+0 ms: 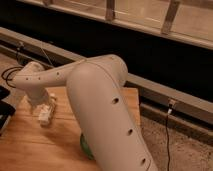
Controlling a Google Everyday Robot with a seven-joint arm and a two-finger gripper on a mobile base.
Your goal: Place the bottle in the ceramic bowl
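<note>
Camera view: I find the gripper [43,106] low over the worktop [30,146] near its left edge, right at the bottle [46,115]. It is part open; I cannot tell its hold. The ceramic bowl [84,145] sits toward the front edge, mostly hidden behind the arm [107,115].

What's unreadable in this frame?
Camera view:
1. ceramic bowl: arm hides all but a green sliver; contents unknown.
2. bottle: gripper sits over it, left on the table; whether it is gripped, unclear.
3. Left edge: dark object cut off, unidentifiable.
</note>
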